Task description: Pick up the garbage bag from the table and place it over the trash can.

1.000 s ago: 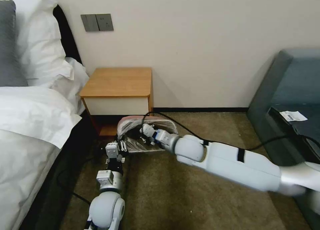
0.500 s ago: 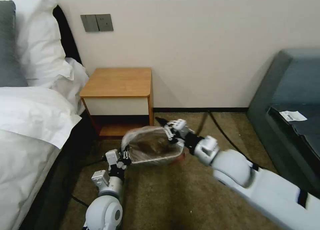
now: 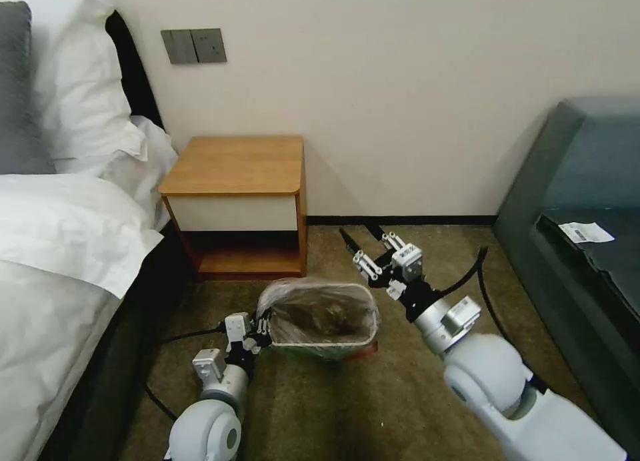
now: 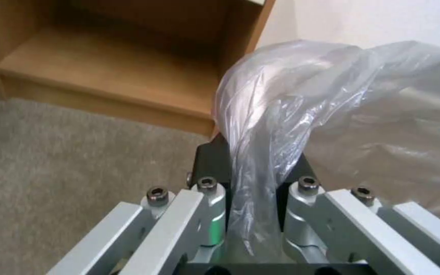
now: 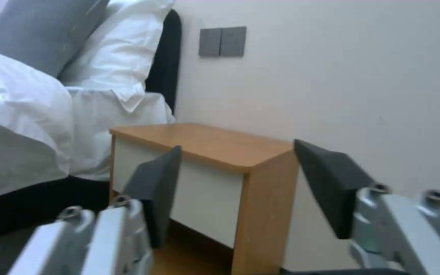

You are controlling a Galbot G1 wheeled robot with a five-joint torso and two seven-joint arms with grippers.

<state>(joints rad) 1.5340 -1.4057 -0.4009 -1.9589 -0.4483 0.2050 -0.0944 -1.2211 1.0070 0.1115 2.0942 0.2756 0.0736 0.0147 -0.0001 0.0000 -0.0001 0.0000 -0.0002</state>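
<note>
Beside the table [image 3: 233, 174], down on the carpet in front of its right corner, the garbage bag [image 3: 323, 314] now sits opened out over what I take to be the trash can, where half a second ago my right gripper [image 3: 363, 242] was pinching the bag's far rim and a second ago it was reaching across the bag close under the table's shelf. That right gripper has let go and pulled back toward the wall side of the table's right corner; its dark pads [image 5: 154, 191] stand wide apart with nothing between them. My left gripper [image 3: 261, 327] has not released: in the left wrist view the thin plastic [image 4: 261, 152] runs down between its fingers [image 4: 207, 214], which are closed tight on a gathered fold of the rim, on the side of the bag nearest the bed. So the stretching looks mostly done, and one corner remains in my grasp. The bag is translucent grey, crinkled and glossy, its mouth spread into a rounded rectangle, with a red strip showing low at the corner farthest from the table. I can't clearly make out the bin's own wall through the plastic, so how fully the rim is seated is uncertain.
</note>
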